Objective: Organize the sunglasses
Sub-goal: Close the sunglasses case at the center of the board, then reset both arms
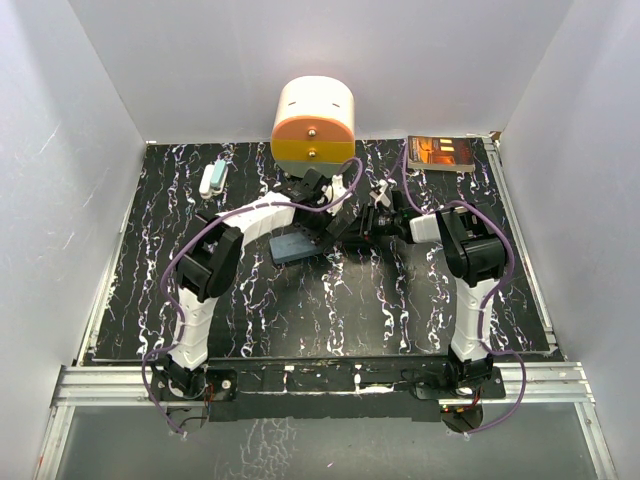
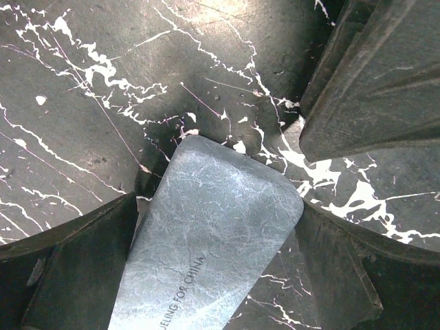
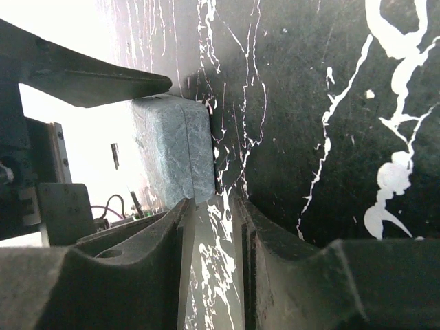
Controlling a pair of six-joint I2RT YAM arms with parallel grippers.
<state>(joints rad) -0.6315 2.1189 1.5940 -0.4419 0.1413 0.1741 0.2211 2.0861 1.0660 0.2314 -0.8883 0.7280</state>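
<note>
The grey-blue case [image 1: 296,246] lies shut on the black marbled table. The sunglasses are not in view. My left gripper [image 1: 310,222] hangs over the case's far end. In the left wrist view the gripper [image 2: 216,206] is open wide, with the case [image 2: 213,240] lying slantwise between its fingers. I cannot tell whether they touch it. My right gripper [image 1: 338,238] is low beside the case's right end. In the right wrist view the gripper [image 3: 213,203] has its fingers a narrow gap apart with only table between them. The case end [image 3: 172,148] sits just beyond its tips.
A white and orange rounded device [image 1: 313,125] stands at the back centre. A small white and light-blue item [image 1: 212,178] lies at back left. A flat box with an orange picture [image 1: 441,153] lies at back right. White walls enclose the table.
</note>
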